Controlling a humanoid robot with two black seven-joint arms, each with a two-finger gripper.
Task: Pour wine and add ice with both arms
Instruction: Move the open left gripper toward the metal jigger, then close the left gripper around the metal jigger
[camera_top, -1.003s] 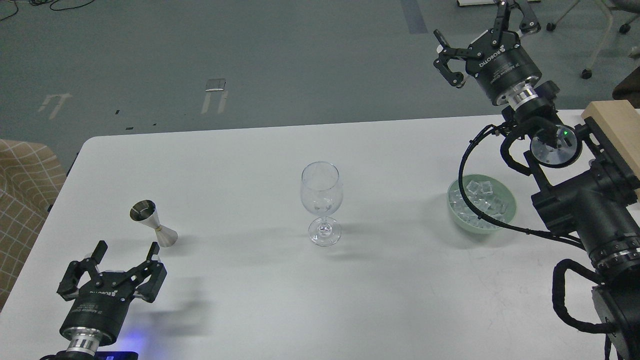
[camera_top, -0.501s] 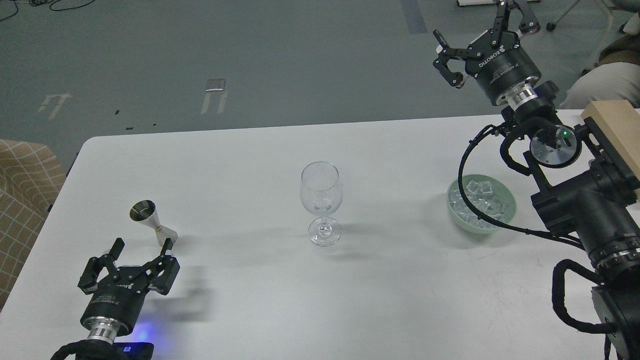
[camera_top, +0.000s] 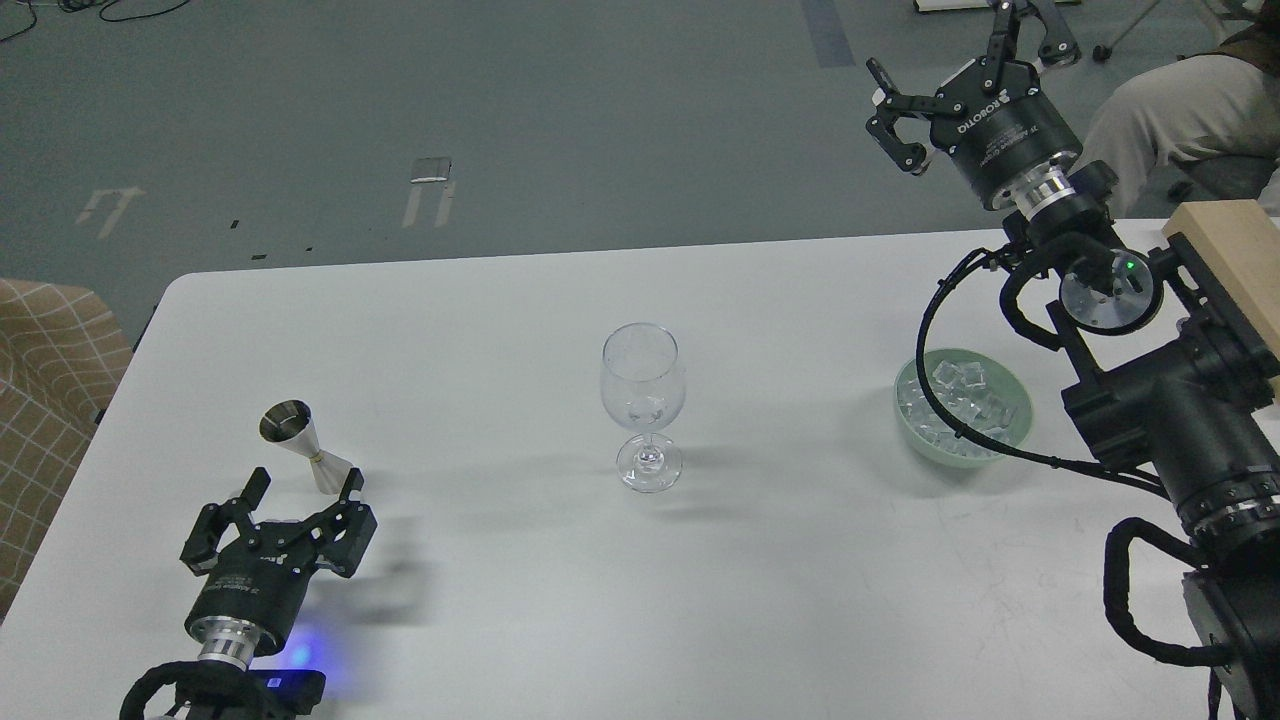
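Note:
A clear stemmed wine glass (camera_top: 643, 402) stands upright at the middle of the white table (camera_top: 520, 300); no wine shows. A small steel jigger (camera_top: 303, 442) stands at the left. My left gripper (camera_top: 304, 481) is open just in front of the jigger, its fingers reaching either side of the jigger's base without closing on it. A pale green bowl (camera_top: 1014, 388) at the right holds several clear ice cubes (camera_top: 960, 378). My right gripper (camera_top: 962, 42) is open and empty, raised high beyond the table's far right edge, well above and behind the bowl.
A pale wooden block (camera_top: 1232, 250) sits at the table's right edge beside my right arm, whose black cable loops over the bowl. A checked brown seat (camera_top: 45, 390) stands off the table's left. A seated person (camera_top: 1170, 110) is at the far right.
My left gripper has moved forward and right toward the jigger, its fingers now flanking the jigger's base. The right arm has held still. A person has come into view at the far right.

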